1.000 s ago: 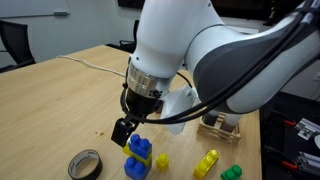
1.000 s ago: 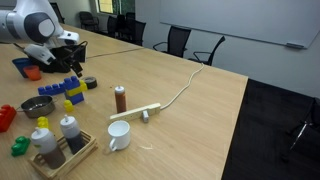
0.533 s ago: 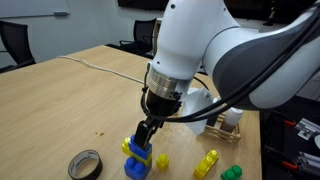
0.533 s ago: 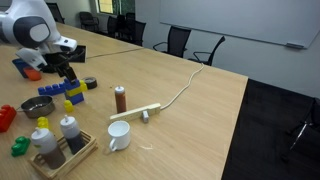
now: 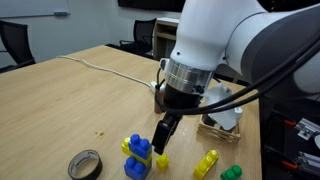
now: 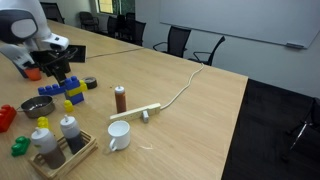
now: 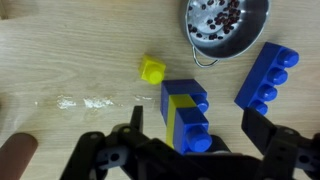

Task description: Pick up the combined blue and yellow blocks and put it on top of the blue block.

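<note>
The combined blue and yellow blocks (image 5: 138, 148) stand on top of the blue block (image 5: 136, 168), forming one small stack near the table's front edge. In the wrist view the stack (image 7: 184, 108) lies between my spread fingers, which do not touch it. My gripper (image 5: 163, 136) is open and empty, hanging just beside the stack and level with its top. It also shows in an exterior view (image 6: 62, 72) beside the stack (image 6: 72, 92). In the wrist view the gripper (image 7: 197, 135) has wide jaws.
A small yellow brick (image 7: 151, 69), a long blue brick (image 7: 267, 77) and a metal bowl (image 7: 228, 25) lie around the stack. A tape roll (image 5: 85, 163), yellow bricks (image 5: 206, 163) and a green brick (image 5: 232, 172) sit nearby. A brown bottle (image 6: 120, 98) and a white mug (image 6: 119, 135) stand farther off.
My gripper has slid sideways off the stack, from above it to beside it. The blue and yellow stack has stayed in place.
</note>
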`<move>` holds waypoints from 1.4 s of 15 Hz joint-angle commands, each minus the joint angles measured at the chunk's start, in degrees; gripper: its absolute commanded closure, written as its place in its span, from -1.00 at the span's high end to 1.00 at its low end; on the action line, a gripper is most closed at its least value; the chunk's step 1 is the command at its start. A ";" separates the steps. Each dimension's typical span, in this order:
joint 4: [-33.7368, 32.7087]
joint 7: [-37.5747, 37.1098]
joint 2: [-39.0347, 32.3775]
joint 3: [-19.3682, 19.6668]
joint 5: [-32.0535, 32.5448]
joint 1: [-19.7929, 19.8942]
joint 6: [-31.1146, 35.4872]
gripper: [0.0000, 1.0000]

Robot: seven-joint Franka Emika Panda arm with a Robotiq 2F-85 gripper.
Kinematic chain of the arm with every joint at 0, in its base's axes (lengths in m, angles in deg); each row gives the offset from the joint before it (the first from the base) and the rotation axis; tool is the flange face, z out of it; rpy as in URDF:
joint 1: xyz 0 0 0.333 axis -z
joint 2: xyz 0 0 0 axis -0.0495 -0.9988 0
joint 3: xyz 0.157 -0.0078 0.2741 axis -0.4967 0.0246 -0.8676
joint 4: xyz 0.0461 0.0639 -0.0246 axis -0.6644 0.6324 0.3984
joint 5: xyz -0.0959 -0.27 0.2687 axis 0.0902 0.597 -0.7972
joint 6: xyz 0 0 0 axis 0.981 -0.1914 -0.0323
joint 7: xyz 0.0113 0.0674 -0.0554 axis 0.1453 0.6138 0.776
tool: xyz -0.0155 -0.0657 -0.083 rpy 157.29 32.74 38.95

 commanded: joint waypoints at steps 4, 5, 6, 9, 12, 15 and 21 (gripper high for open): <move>3.68 11.26 -0.45 -5.50 -6.80 6.61 -0.95 1.00; 2.80 7.14 -0.68 -3.80 -4.48 4.75 -1.72 1.00; 3.09 8.50 -0.81 -4.11 -4.86 5.32 -1.64 1.00; 3.14 9.20 -0.82 -4.54 -4.98 5.70 -1.62 1.00; 3.13 9.21 -0.82 -4.63 -4.99 5.69 -1.62 1.00; 3.13 9.21 -0.82 -4.62 -5.00 5.70 -1.62 1.00; 3.13 9.21 -0.82 -4.63 -5.00 5.70 -1.62 1.00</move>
